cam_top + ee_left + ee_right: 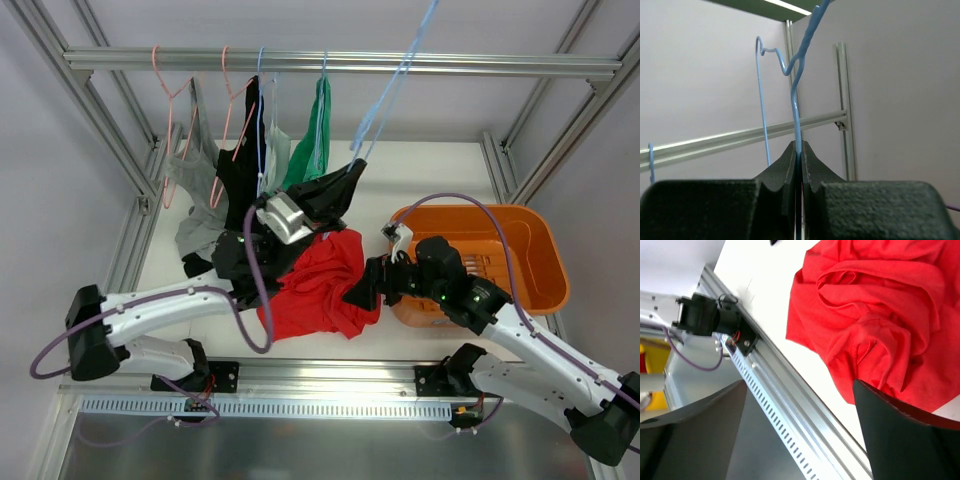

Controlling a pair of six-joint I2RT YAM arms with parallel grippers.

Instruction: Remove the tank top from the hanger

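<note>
Left tool (799,150) pinches blue hanger (796,107), wrist and top views; right tool (799,385) spread beside red garment (865,300) on worktop (440,170).

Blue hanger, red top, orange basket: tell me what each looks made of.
Blue hanger: a thin rod with a glossy blue coat, probably coated wire, since it holds tight bends. Red top: soft matt cloth, crumpled into loose folds. Orange basket: smooth moulded plastic, by its even colour and rounded rim.
</note>
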